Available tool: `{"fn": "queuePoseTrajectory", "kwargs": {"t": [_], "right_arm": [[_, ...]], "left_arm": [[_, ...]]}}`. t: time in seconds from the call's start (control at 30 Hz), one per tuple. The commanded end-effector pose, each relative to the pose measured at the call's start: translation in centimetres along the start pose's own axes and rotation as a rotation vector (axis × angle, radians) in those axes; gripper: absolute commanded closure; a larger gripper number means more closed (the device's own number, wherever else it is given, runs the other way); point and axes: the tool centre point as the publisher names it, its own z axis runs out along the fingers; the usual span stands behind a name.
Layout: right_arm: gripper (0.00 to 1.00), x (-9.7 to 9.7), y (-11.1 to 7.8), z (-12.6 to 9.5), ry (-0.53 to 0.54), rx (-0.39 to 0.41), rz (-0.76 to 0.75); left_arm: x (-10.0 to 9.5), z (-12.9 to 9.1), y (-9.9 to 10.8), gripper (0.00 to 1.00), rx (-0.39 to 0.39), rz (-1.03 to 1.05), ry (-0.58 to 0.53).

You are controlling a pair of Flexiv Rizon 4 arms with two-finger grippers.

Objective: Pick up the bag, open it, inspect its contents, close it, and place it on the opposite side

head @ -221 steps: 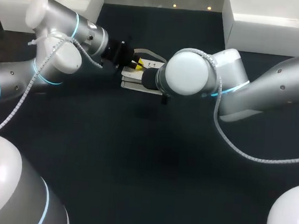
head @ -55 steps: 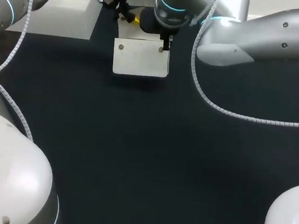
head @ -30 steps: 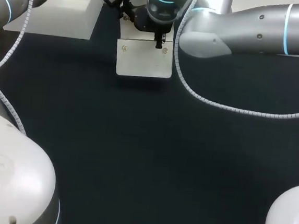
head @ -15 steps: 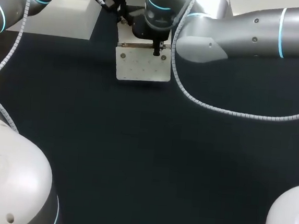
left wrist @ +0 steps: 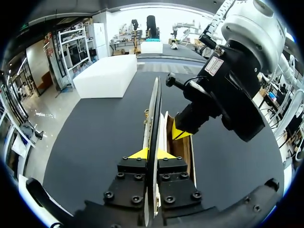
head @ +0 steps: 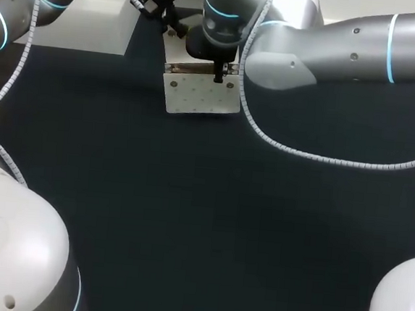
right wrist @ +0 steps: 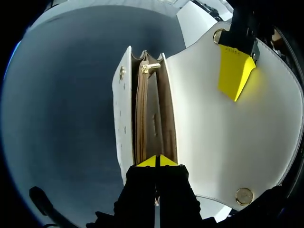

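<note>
while the bag (head: 202, 97) is hanging open over the table (head: 187, 219) at its far middle, the left gripper (left wrist: 152, 153) is pinching its flap (right wrist: 213, 133) and the right gripper (right wrist: 156, 160) is clamping its mouth (right wrist: 151, 109), so inspecting is likely underway, closing and placing remaining.

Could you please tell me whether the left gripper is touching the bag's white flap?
Touching. The left wrist view shows the left gripper with both yellow tips pressed against the white flap from two sides.

Looks to me like the bag (right wrist: 209, 133) is smooth white leather, tan lining (right wrist: 149, 118), shiny gold metal studs (right wrist: 244, 195); table (head: 187, 219) is matt dark cloth.
</note>
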Motion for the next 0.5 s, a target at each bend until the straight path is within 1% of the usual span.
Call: {"fn": "queuePoseTrajectory", "kwargs": {"t": [0.03, 0.27, 0.33, 0.5], "right_arm": [[1.0, 0.0, -0.1, 0.4, -0.013, -0.006, -0.005], [1.0, -0.7, 0.1, 0.9, -0.027, -0.004, -0.024], [1.0, -0.5, 0.1, 1.2, -0.016, -0.003, -0.023], [1.0, 0.2, 0.0, 1.9, 0.021, 0.001, -0.023]], "left_arm": [[-0.5, -0.3, -0.2, 1.0, 0.011, 0.005, 0.034], [-0.1, -0.2, -0.3, 1.0, 0.02, 0.007, 0.064], [0.0, -0.2, -0.2, 1.0, 0.022, 0.002, 0.068], [0.1, 0.0, 0.1, 1.0, 0.056, -0.023, 0.12]]}}
